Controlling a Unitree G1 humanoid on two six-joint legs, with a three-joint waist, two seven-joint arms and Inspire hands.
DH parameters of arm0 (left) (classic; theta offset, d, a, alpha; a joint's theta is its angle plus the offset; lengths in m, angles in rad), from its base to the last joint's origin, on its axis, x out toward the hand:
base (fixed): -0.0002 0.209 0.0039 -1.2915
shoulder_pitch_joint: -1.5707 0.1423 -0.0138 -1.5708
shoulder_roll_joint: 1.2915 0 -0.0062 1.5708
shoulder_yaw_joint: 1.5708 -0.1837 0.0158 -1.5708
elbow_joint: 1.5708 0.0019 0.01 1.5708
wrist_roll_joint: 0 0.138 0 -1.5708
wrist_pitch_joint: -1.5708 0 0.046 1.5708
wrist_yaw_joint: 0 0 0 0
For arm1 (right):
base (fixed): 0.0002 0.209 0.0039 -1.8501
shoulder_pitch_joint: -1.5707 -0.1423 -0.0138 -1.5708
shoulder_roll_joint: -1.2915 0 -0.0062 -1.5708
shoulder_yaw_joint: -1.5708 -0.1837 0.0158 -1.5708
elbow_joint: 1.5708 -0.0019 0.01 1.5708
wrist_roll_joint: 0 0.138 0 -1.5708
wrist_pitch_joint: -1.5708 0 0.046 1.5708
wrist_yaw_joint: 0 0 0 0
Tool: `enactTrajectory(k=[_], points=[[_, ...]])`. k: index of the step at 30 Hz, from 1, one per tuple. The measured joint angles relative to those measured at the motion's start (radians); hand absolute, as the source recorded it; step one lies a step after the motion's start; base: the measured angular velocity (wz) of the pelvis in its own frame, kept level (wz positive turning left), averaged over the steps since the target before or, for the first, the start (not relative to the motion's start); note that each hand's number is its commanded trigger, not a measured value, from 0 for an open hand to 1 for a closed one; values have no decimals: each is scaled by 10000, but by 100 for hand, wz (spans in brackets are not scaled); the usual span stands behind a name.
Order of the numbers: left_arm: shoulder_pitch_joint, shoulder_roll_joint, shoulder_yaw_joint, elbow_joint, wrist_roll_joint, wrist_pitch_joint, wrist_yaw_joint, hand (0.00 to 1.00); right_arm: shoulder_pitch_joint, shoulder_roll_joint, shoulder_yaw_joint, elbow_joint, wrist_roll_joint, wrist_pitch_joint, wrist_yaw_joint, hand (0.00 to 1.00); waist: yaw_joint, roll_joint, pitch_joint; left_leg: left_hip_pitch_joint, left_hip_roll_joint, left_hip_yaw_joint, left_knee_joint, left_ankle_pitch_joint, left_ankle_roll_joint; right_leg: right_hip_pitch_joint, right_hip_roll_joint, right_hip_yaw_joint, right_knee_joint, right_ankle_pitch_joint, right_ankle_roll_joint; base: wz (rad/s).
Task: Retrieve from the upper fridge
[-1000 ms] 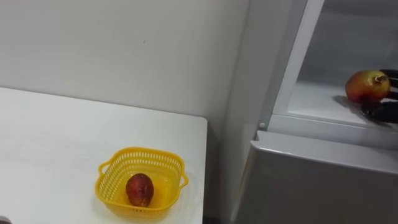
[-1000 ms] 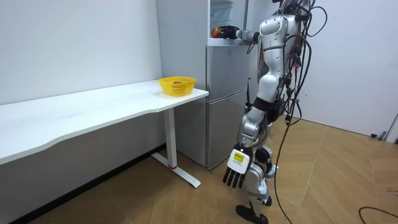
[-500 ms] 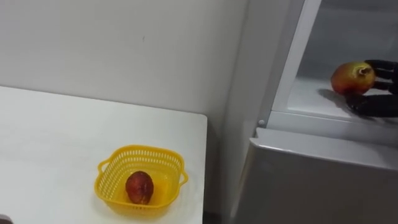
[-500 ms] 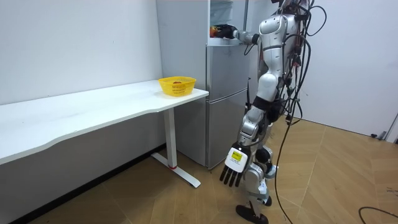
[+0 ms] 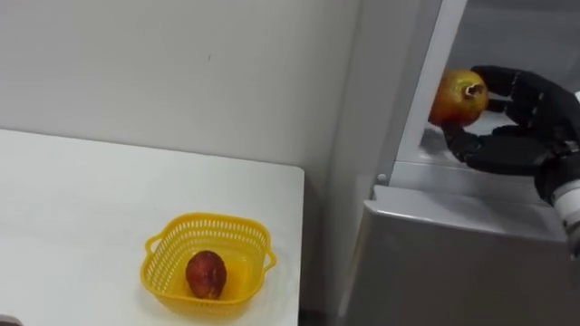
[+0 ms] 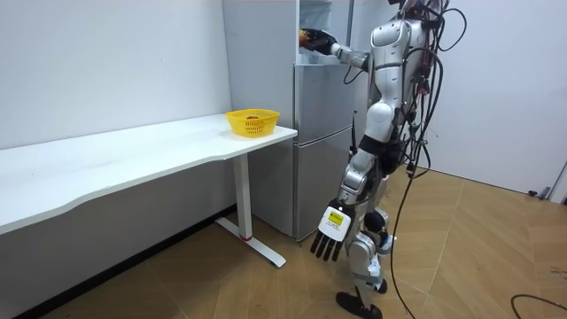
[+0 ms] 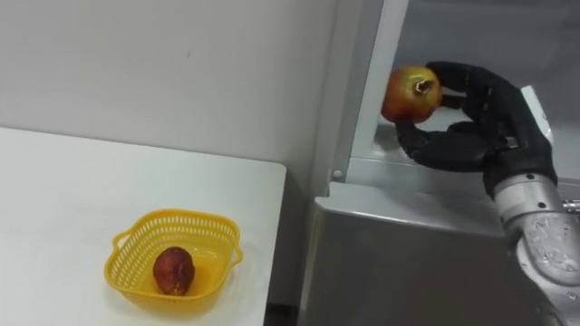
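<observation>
Your right hand (image 7: 476, 136) clamps curled fingers round the fruit (image 7: 410, 93), clear of the fridge shelf (image 5: 419, 152) for withdrawal; your left hand (image 6: 327, 241) hangs, fingers straight.

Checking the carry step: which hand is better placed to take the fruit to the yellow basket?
Right: the right hand holds the fruit in curled fingers at the upper fridge; the left hand hangs open, low by the legs.

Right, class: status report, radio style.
Right robot hand shut on red-yellow fruit, at upper fridge opening. Left robot hand open, hanging low. Fridge frame beside fruit.
</observation>
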Motion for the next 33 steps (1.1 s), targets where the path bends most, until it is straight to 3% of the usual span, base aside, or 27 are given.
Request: enactTrajectory(k=[3, 7, 13, 19, 27, 33], points=[[30, -96, -8, 140, -4, -25, 10, 0, 284, 170, -24, -898, 35, -5, -276, 100, -81, 151, -19, 20, 10, 82, -68, -2, -2, -3, 4, 25, 0, 1, -1, -7], [137, -145, -59, 149, -85, -45, 201, 0, 554, 403, -244, -1719, 134, -31, -375, 100, -260, 178, -18, 15, 12, 117, -28, -1, -2, -35, 9, 86, 13, 2, -4, -3], [243, -186, -55, 125, -120, -84, 331, 0, 1883, 681, -622, -3071, 220, -226, -378, 100, -232, 197, -35, 12, 6, 108, -21, -5, 4, -33, 5, 80, -4, 3, -5, 0], [258, -241, -56, 125, -182, -237, 335, 0, 2137, 774, -756, -3328, -560, -232, -523, 100, -292, 304, -66, 43, 6, 141, -46, -5, 6, -31, 12, 122, -3, 3, -5, -1], [317, -346, -83, 203, -890, -537, 364, 0, 2322, 837, -762, -3542, -962, -552, -749, 100, -505, 288, -55, 42, 10, 212, -60, -6, 7, -52, 20, 205, 4, 3, -5, -2], [376, -371, -116, 221, -864, -695, 306, 0, 3015, 1551, -676, -4838, -1841, -769, -406, 100, -467, 339, -35, 7, 30, 374, -130, -6, 6, -190, 58, 379, 23, 18, -29, -9]])
